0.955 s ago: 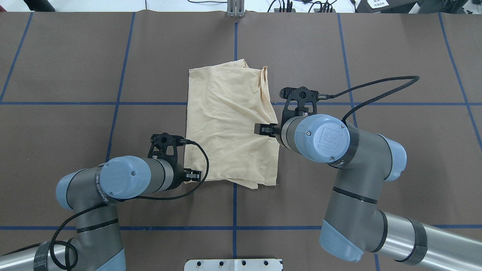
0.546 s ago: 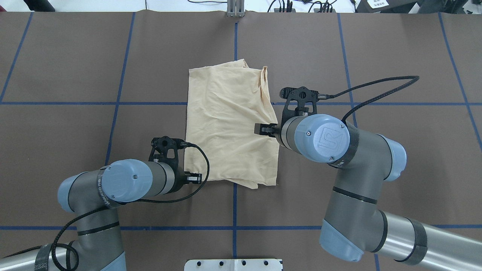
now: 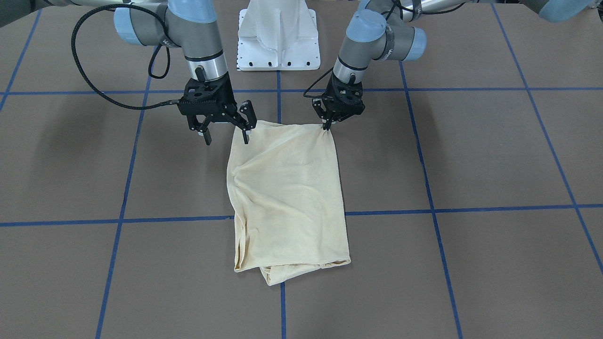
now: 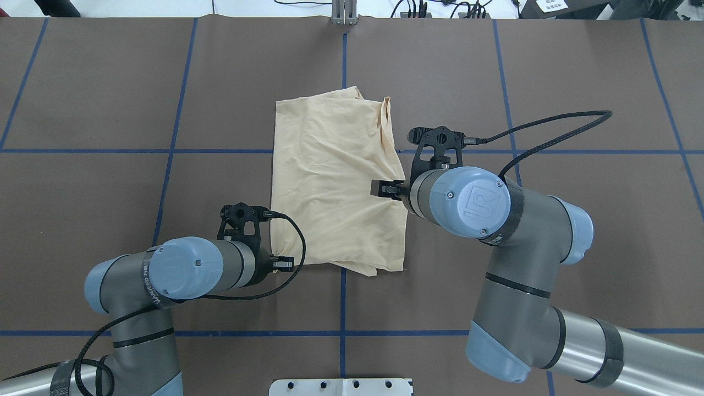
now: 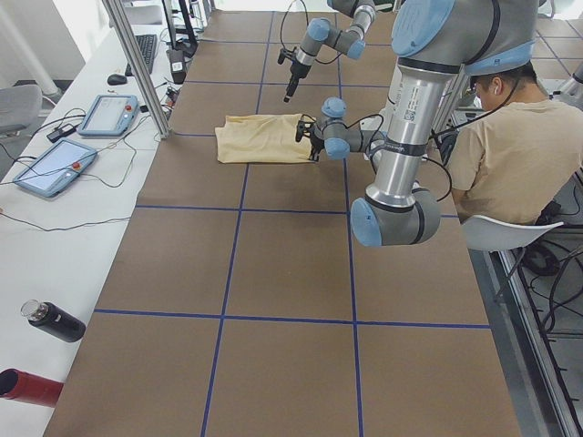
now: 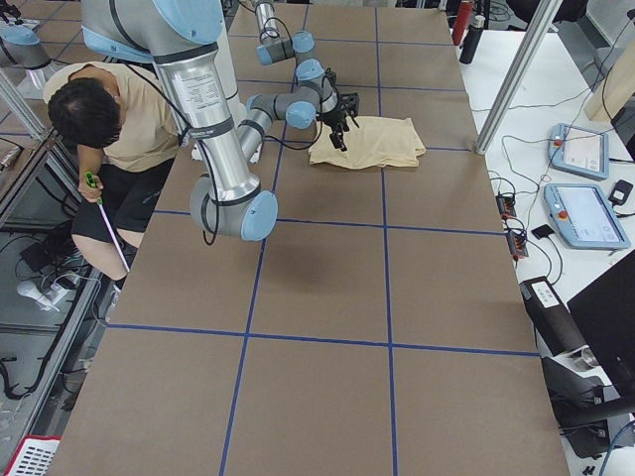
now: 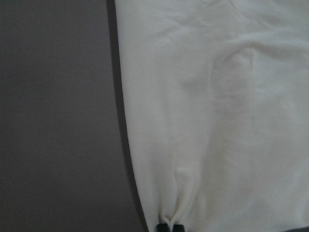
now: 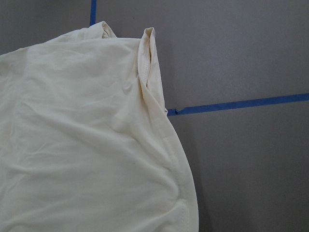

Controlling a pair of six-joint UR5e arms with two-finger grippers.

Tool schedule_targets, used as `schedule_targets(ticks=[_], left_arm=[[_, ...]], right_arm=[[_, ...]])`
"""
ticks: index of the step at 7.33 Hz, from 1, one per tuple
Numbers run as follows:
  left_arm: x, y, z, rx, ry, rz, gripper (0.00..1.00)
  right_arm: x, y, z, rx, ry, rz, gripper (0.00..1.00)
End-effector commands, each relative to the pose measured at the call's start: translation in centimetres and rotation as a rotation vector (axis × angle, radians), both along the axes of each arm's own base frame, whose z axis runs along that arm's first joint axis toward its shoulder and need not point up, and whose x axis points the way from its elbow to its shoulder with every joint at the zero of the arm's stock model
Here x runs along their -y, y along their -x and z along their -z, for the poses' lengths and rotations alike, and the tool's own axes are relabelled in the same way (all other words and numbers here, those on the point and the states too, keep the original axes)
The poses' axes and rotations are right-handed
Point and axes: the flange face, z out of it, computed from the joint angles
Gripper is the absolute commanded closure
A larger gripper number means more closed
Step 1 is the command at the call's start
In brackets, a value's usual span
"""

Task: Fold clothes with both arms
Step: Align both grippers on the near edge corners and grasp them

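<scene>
The clothes [image 4: 335, 181] are one pale cream shirt folded into a rough rectangle at the table's middle [image 3: 287, 188], plain side up with no print showing. My left gripper [image 4: 281, 263] is at the shirt's corner nearest the robot on its left. In the front view this gripper [image 3: 326, 126] is shut on that corner, and the left wrist view shows the cloth [image 7: 217, 121] puckered into its closed tips [image 7: 170, 227]. My right gripper [image 3: 226, 138] stands open above the middle of the right side, one finger over the shirt's edge, the other off it. The right wrist view shows the shirt [image 8: 87, 145] below.
The brown table is marked with a blue tape grid. The white pedestal base [image 3: 278, 33] stands at the robot's edge. A seated person [image 5: 510, 146] is beside the robot. Touch-screen panels [image 5: 109, 114] and bottles [image 5: 55, 320] lie on a side bench.
My left gripper has shifted slightly toward the robot and closed on the shirt's near corner, which now puckers. The right arm and the shirt have stayed put.
</scene>
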Motion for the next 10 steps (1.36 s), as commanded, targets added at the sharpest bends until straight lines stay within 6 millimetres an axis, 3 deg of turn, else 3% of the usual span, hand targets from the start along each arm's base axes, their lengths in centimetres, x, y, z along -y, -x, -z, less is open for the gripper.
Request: schedule_targets(ticks=[1,3,5,7,8,10], left_arm=[[0.0,0.3,0.5,-0.009,-0.008,-0.002,1.0],[-0.1,0.2,0.6,-0.009,-0.008,-0.004,1.0],[0.0,0.3,0.6,-0.009,-0.008,-0.002,1.0],[-0.1,0.2,0.7,-0.011,-0.007,-0.003,1.0],[-0.1,0.2,0.6,-0.011,-0.007,-0.003,1.0],[0.0,0.3,0.6,-0.009,-0.008,-0.002,1.0]], right_arm=[[-0.1,0.1,0.1,0.006,0.008,-0.005,0.0],[-2.4,2.1,0.4,0.08,0.123,-0.102,0.06],[-6.6,5.9,-0.7,0.129,0.255,-0.216,0.07],[-7.3,8.8,-2.1,0.115,0.302,-0.261,0.13],[-7.0,10.0,-1.7,0.117,0.317,-0.274,0.2],[-6.9,10.8,-1.7,0.115,0.327,-0.283,0.3]])
